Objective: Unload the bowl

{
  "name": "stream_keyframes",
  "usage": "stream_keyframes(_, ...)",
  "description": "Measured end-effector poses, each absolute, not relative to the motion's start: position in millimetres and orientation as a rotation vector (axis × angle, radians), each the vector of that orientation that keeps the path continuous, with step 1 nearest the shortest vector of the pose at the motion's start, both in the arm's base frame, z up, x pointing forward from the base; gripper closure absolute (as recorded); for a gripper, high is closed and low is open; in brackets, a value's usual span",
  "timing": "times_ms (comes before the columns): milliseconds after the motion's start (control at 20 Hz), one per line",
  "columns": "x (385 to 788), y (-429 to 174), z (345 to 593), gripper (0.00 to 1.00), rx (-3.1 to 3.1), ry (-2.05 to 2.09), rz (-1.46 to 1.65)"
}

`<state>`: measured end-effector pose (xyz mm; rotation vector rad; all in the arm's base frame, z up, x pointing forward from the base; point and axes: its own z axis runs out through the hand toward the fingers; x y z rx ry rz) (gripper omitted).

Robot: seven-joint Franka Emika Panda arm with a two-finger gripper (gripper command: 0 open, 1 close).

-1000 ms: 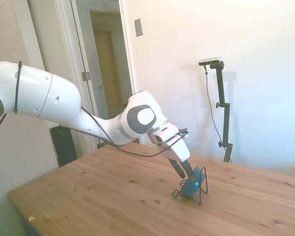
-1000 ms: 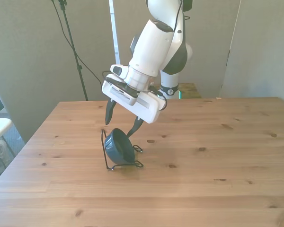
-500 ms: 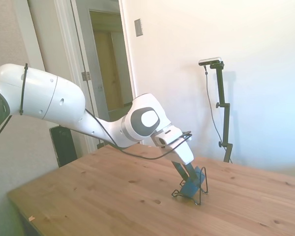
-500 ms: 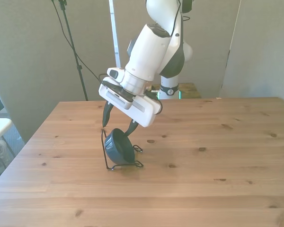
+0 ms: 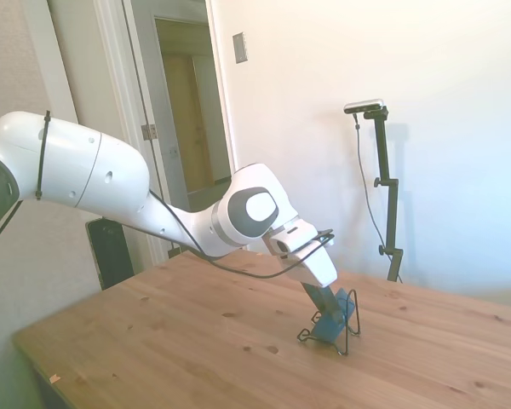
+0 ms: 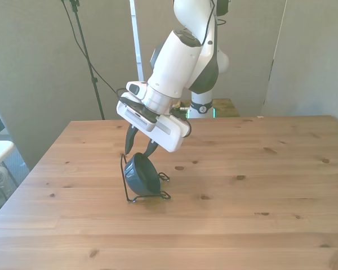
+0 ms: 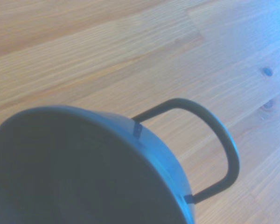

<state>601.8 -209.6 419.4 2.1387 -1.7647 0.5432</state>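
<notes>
One tilted gripper point(image 6: 139, 147), fingers parted, straddles the bowl point(image 6: 142, 174) rim without clamping.

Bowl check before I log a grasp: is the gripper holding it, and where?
Not yet. The fingers straddle the upper rim of the bowl, which is in the wire stand.

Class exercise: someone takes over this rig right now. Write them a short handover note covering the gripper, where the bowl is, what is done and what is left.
Gripper: open, its fingers either side of the bowl's upper rim, not closed on it.
Small round teal-blue bowl: on edge in the thin black wire stand, on the wooden table toward the front view's left.
Done: gripper lined up at the rim.
Left: close, lift the bowl out of the stand, set it on the table.
</notes>
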Motion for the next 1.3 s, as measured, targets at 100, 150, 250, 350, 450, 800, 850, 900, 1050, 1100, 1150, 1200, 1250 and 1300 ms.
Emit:
stream_keyframes(100, 602.0, -209.5, 419.8, 1.00, 2.138, -1.764, 0.543)
stream_keyframes(150, 602.1, -209.3, 419.9, 1.00, 2.138, -1.764, 0.543)
stream_keyframes(250, 602.2, -208.8, 420.0, 1.00, 2.139, -1.763, 0.543)
stream_keyframes(350, 602.6, -207.8, 420.0, 1.00, 2.140, -1.761, 0.542)
stream_keyframes(450, 603.3, -205.6, 419.8, 1.00, 2.143, -1.758, 0.542)
stream_keyframes(800, 606.0, -203.8, 428.1, 1.00, 2.134, -1.752, 0.546)
stream_keyframes(850, 606.9, -202.7, 431.0, 1.00, 2.132, -1.743, 0.550)
stream_keyframes(900, 607.4, -201.2, 433.4, 1.00, 2.133, -1.740, 0.555)
stream_keyframes(1050, 609.0, -189.5, 447.2, 1.00, 2.152, -1.733, 0.586)
stream_keyframes(1100, 609.0, -181.6, 455.6, 1.00, 2.164, -1.731, 0.605)
stream_keyframes(1150, 608.4, -171.4, 465.3, 1.00, 2.178, -1.728, 0.625)
stream_keyframes(1200, 607.0, -159.0, 475.2, 1.00, 2.198, -1.722, 0.646)
stream_keyframes(1250, 604.6, -143.9, 485.2, 1.00, 2.221, -1.712, 0.667)
stream_keyframes(1300, 601.3, -127.8, 492.8, 1.00, 2.248, -1.699, 0.683)
